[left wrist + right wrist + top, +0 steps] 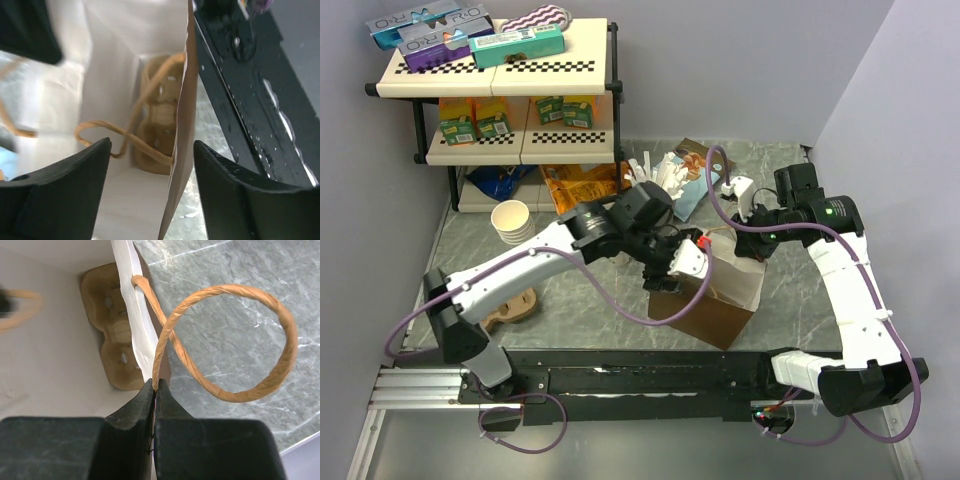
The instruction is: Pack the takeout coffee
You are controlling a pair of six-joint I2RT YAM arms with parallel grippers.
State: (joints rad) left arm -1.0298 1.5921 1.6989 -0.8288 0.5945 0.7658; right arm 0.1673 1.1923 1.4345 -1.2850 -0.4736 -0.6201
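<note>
Hovering over the paper bag (715, 305), left gripper (151, 155) wide, holding nothing.
Bag wall stands between its fingers; right gripper (154, 390) pinched tight on bag rim.

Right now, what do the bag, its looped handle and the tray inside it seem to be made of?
Bag: creased matte paper, brown outside, white inside. Handle: tan twisted paper cord, spiral ridges showing. Tray: probably moulded pulp, dull tan with soft rounded wells.
</note>
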